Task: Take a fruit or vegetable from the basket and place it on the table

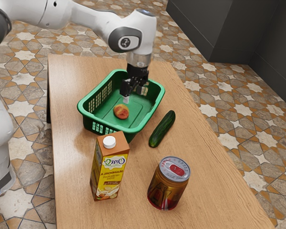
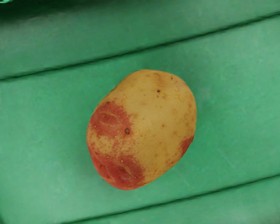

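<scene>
The black gripper (image 1: 127,95) reaches down inside the green basket (image 1: 86,110), above its floor; whether it is open or shut cannot be made out. A yellow and red potato (image 1: 121,111) lies on the basket floor, just below the gripper and a little toward the basket's near end in the exterior view. In the wrist view the potato (image 2: 142,130) rests on the green basket floor (image 2: 238,107), with green surface showing all around it. A dark green cucumber (image 1: 162,129) lies on the wooden table (image 1: 209,167), outside the basket.
A yellow and brown carton (image 1: 109,167) with a white cap stands by the basket's near end in the exterior view. A jar (image 1: 168,186) with a red and silver lid stands beside it, toward the exterior view's right. The basket's raised walls surround the potato.
</scene>
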You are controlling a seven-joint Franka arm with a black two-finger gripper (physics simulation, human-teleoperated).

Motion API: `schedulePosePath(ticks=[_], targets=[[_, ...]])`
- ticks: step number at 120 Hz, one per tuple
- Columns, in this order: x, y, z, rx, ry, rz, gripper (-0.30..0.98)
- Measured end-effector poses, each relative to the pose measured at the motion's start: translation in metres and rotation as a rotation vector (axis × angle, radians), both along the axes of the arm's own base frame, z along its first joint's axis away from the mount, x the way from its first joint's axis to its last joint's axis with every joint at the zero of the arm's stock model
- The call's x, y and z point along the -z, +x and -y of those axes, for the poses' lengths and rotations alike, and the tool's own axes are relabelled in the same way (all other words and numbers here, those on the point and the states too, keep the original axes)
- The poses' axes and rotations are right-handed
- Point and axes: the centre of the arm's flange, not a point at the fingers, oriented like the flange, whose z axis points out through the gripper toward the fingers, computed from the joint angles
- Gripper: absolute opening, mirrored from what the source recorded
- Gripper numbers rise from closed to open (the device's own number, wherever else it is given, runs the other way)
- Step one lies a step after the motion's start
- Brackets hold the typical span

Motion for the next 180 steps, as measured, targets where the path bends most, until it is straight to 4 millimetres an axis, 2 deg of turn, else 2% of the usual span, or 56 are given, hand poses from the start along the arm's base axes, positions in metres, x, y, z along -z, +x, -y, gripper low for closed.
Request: schedulePosePath(ticks=[16, 32, 62, 90, 102, 120, 134, 160, 180], targets=[[-0.002, -0.007, -0.014, -0.029, 0.000, 0.004, 0.69], [-0.002, -0.014, -0.011, -0.011, 0.003, -0.008, 0.69], [0.002, -0.017, -0.016, 0.148, 0.062, -0.044, 0.69], [0.016, -0.027, -0.013, 0.241, 0.055, -0.067, 0.69], [0.023, -0.029, -0.033, 0.211, 0.024, -0.068, 0.69], [0.025, -0.028, -0.039, 0.195, -0.002, -0.054, 0.69], [0.035, -0.023, -0.041, 0.199, -0.020, -0.065, 0.69], [0.050, -0.013, -0.032, 0.222, -0.051, -0.068, 0.69], [0.061, -0.009, -0.034, 0.213, -0.076, -0.064, 0.69]])
